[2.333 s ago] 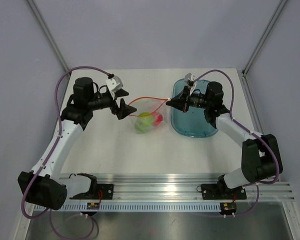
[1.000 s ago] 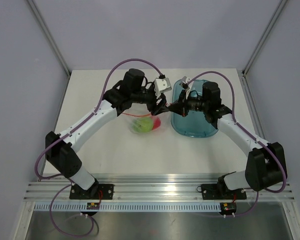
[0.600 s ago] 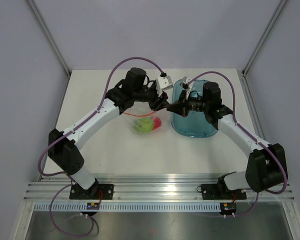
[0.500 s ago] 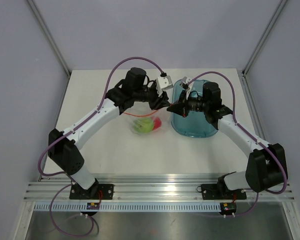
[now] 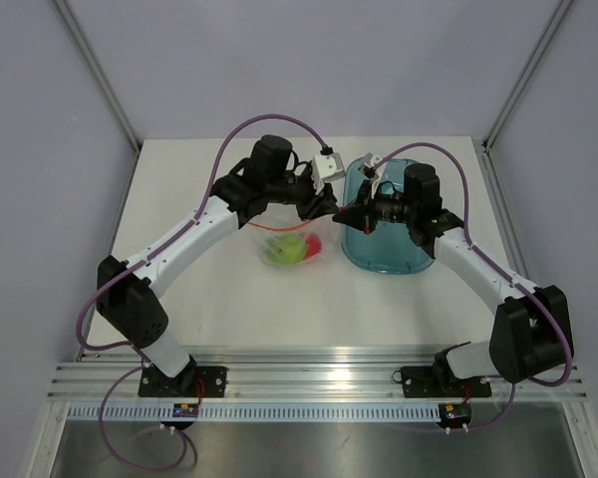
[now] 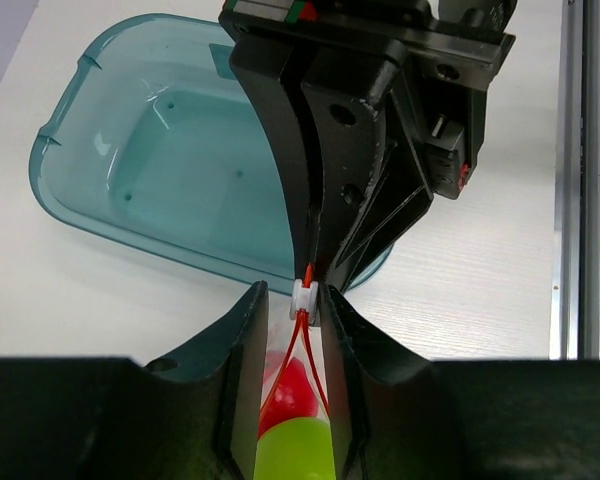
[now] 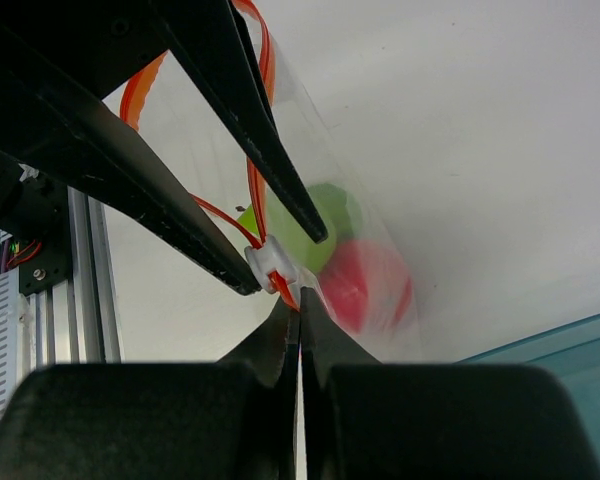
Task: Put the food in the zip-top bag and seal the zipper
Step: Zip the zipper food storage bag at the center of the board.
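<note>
The clear zip-top bag (image 5: 291, 243) is held up above the table with the food inside: a green apple (image 5: 283, 252) and a red fruit (image 5: 315, 242). In the left wrist view the red fruit (image 6: 294, 386) lies above a green one (image 6: 295, 450). My left gripper (image 6: 292, 292) is closing around the white slider (image 6: 305, 298) of the orange zipper (image 7: 140, 86) at the bag's right end. My right gripper (image 7: 298, 305) faces it, shut on the bag's corner just beyond the slider (image 7: 270, 262). From the orange strips parting behind the slider, the mouth stands open.
A translucent teal tray (image 5: 391, 247) sits right of the bag, under my right arm. Both wrists meet above the tray's left rim (image 6: 130, 225). An aluminium rail (image 5: 319, 378) runs along the near table edge.
My left arm swung across from the bag's left end to its right end, and its jaws narrowed around the slider. The right gripper kept its hold and place.
</note>
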Controlling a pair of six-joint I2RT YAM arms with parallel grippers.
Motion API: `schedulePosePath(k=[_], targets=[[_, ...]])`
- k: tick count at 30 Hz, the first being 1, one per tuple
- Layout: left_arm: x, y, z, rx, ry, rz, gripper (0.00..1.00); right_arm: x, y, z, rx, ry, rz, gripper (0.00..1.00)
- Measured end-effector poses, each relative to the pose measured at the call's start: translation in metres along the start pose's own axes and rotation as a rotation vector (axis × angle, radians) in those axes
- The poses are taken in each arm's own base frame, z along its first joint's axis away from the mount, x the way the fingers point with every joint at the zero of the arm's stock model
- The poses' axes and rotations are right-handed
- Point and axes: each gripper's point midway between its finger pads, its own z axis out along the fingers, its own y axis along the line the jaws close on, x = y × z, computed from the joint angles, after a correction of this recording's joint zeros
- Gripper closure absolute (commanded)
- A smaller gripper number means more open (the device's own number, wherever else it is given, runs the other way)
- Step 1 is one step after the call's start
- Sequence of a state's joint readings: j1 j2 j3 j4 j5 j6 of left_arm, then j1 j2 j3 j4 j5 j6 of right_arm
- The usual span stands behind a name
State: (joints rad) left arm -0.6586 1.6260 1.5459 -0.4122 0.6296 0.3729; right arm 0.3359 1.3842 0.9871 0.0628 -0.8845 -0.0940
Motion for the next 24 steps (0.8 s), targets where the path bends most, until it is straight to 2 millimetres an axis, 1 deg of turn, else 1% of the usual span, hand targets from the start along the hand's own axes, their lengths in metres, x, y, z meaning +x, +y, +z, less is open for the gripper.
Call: schedulePosePath(k=[2,3,5,9,10,12,13,24], targets=[[0.002,-0.001,0.000,0.006,0.005,-0.003,0.69,0.000,0.000,0.000,0.000,0.000,0.000,1.00],[0.003,-0.001,0.001,0.010,0.006,-0.004,0.64,0.000,0.000,0.000,0.000,0.000,0.000,1.00],[0.005,-0.002,0.003,0.017,0.012,-0.007,0.63,0.000,0.000,0.000,0.000,0.000,0.000,1.00],[0.008,-0.003,0.005,0.027,0.017,-0.015,0.72,0.000,0.000,0.000,0.000,0.000,0.000,1.00],[0.009,-0.003,0.005,0.028,0.018,-0.017,0.83,0.000,0.000,0.000,0.000,0.000,0.000,1.00],[0.009,-0.003,0.005,0.030,0.018,-0.018,0.92,0.000,0.000,0.000,0.000,0.000,0.000,1.00],[0.009,-0.004,0.005,0.032,0.018,-0.016,1.00,0.000,0.000,0.000,0.001,-0.001,-0.001,1.00],[0.013,-0.003,0.003,0.037,0.030,-0.006,1.00,0.000,-0.006,0.002,0.036,-0.050,0.040,1.00]])
